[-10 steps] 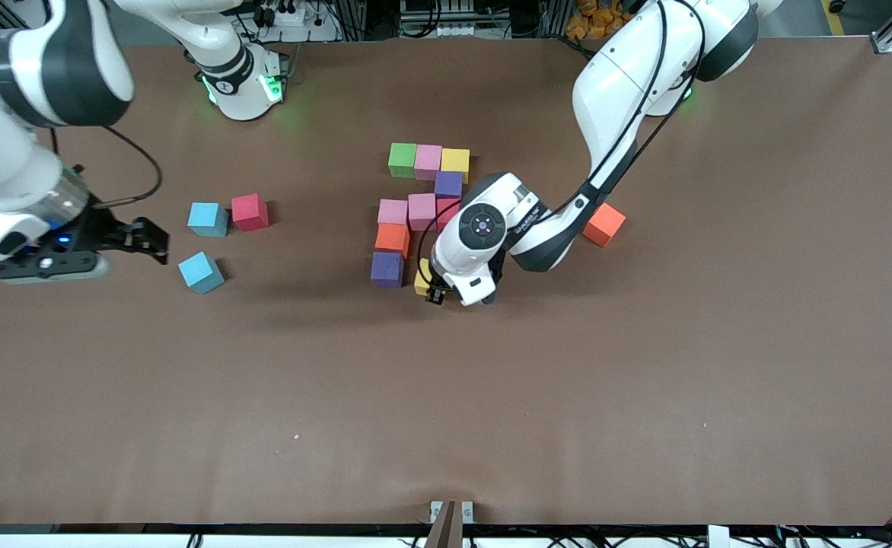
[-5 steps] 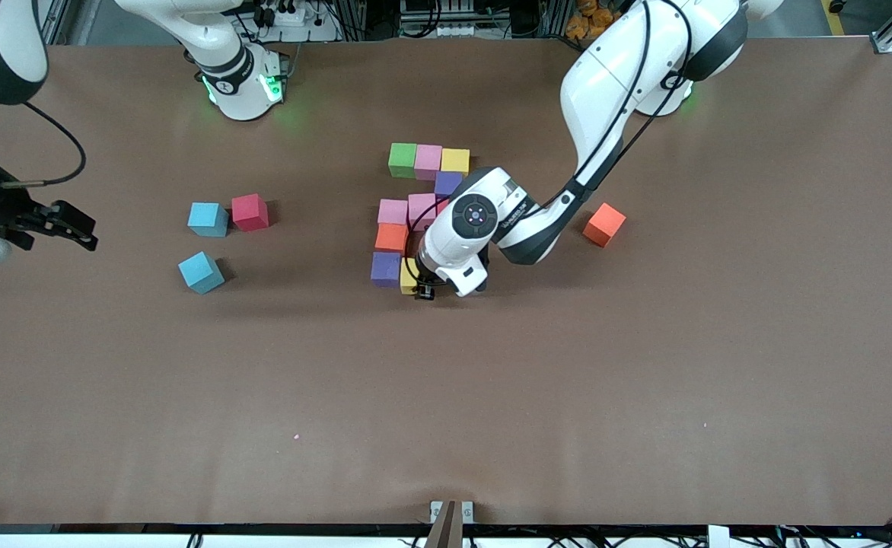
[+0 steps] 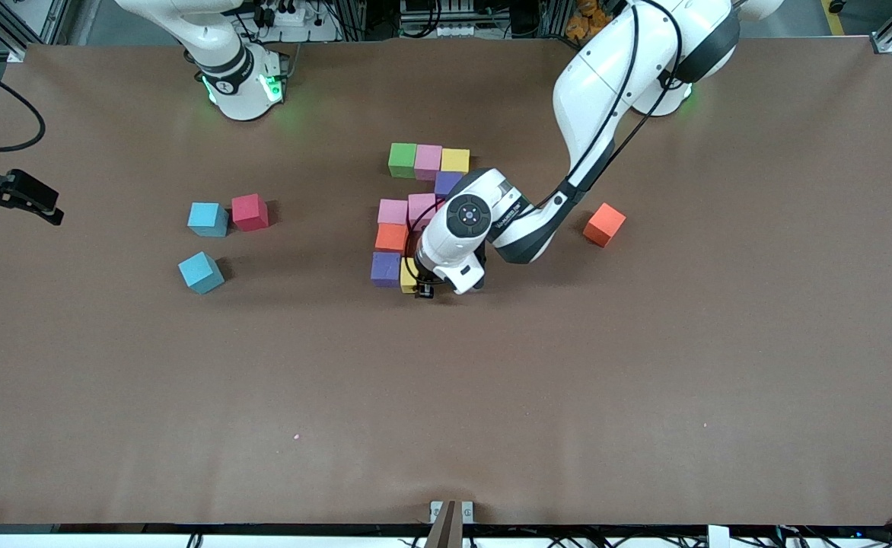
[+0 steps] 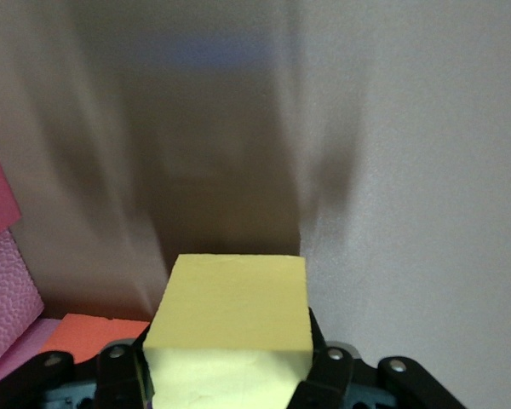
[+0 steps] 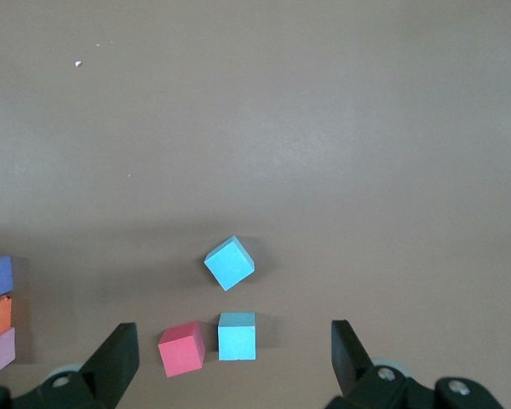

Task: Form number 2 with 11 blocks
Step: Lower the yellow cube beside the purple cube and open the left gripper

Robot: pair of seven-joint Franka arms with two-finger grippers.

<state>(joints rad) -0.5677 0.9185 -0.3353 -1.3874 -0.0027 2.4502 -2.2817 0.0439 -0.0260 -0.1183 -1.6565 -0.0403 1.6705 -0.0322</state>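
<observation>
Standing across the table and scanning from the right arm's end, I see the right gripper (image 3: pixel 16 199) hanging at the table's edge with its jaws spread wide and nothing in them, waiting; the two blue cubes (image 3: pixel 204 245) and the red cube (image 3: pixel 250 211) sit loose below it with bare brown table (image 3: pixel 446 396) all round, so there's plenty of room there. Mid-table, the unfinished number 2 (image 3: pixel 415 205) is tight: the left gripper (image 3: pixel 419 285) is clenched on a yellow cube (image 4: pixel 230 315), low beside the purple cube (image 3: pixel 386 268) at the row nearest me. I'd worry the fingers nudge that purple cube or the orange cube (image 3: pixel 391 237) above it when they let go, skewing the row. Toward the left arm's end, a stray orange cube (image 3: pixel 604 224) lies apart, easy to reach.
</observation>
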